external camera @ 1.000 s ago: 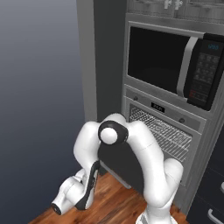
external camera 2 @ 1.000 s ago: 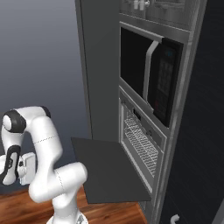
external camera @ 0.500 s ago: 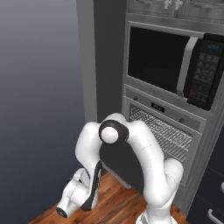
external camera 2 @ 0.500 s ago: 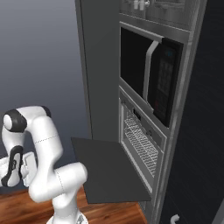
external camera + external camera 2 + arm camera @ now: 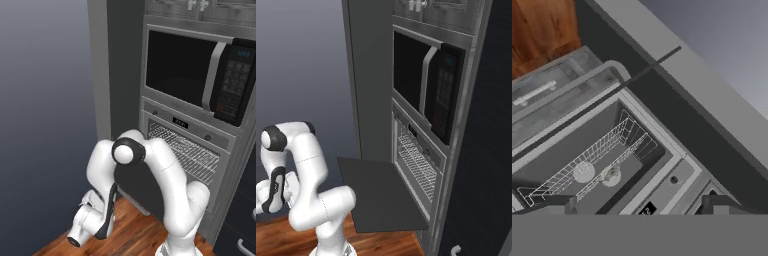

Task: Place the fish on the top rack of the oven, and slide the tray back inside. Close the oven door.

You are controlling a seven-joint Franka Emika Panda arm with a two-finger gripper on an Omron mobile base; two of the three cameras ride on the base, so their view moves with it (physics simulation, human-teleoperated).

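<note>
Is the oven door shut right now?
No, the oven door hangs folded down flat in front of the oven, leaving the wire rack inside exposed.

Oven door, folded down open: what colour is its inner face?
Plain dark grey, matte; the oven door shows best in the right base view.

In the left base view the robot's elbow and forearm cover most of the lowered oven door (image 5: 137, 187), leaving only a dark patch between the links. The microwave (image 5: 200, 75) shows all of its own keypad near the picture's right edge. In the hand view the top rack (image 5: 587, 162) looks cut off at the bottom, perhaps by the fingertips (image 5: 559, 204).
</note>
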